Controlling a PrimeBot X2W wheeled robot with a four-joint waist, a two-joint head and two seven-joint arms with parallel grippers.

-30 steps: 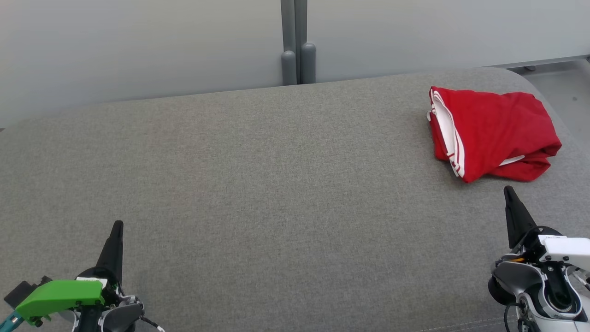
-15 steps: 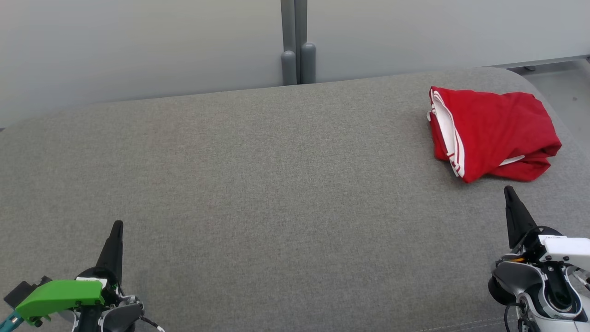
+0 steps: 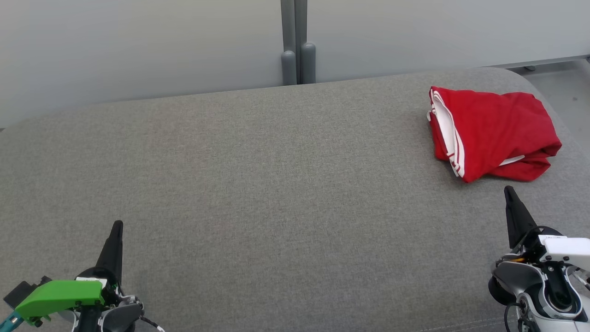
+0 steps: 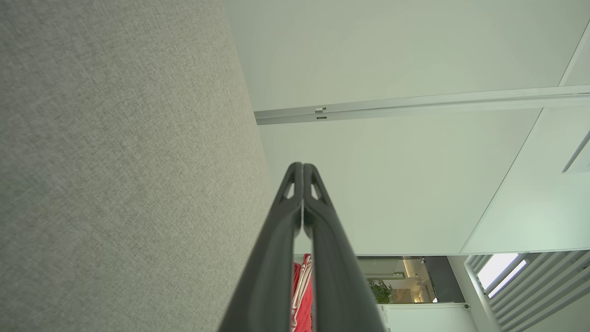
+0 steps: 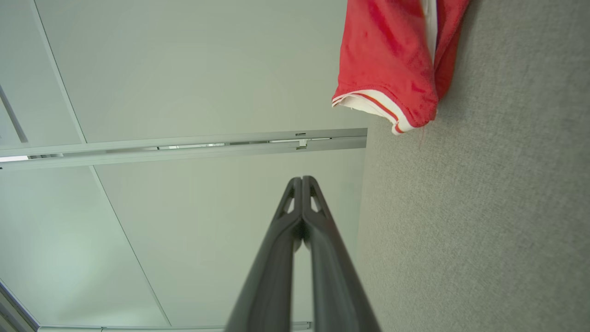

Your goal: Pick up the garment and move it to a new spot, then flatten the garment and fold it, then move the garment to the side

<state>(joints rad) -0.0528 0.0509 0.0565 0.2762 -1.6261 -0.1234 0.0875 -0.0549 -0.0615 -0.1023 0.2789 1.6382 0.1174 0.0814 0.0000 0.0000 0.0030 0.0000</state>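
- dark fingers of the right claw point(image 3: 510, 198) lie pressed together tip to tip, gripping nothing.
- the left claw point(image 3: 115, 235) is pinched closed as well, and is empty.
- just ahead of the right claw's tips, slightly to its inner side, lies the red garment point(image 3: 493, 133). it is bunched in a loose heap with white striped trim, on the grey fabric surface point(image 3: 276, 184) near the far right corner.
- from the left claw the garment is well apart, across the breadth of the surface.
- judging by its slumped folds, the garment is light, soft and limp. it should sag from any single hold, and thin cloth could slip out of a shallow pinch.
- the best hold looks like the folded edge nearest the right claw, or the stitched hem, where the layers are thicker.
- the right wrist view shows that hem close up, with its white-and-red band.
- the head view gives the heap's whole outline and both claws at once.
- the left wrist view catches a far-off red-and-white sliver of the garment, seen through the gap low between its own fingers.
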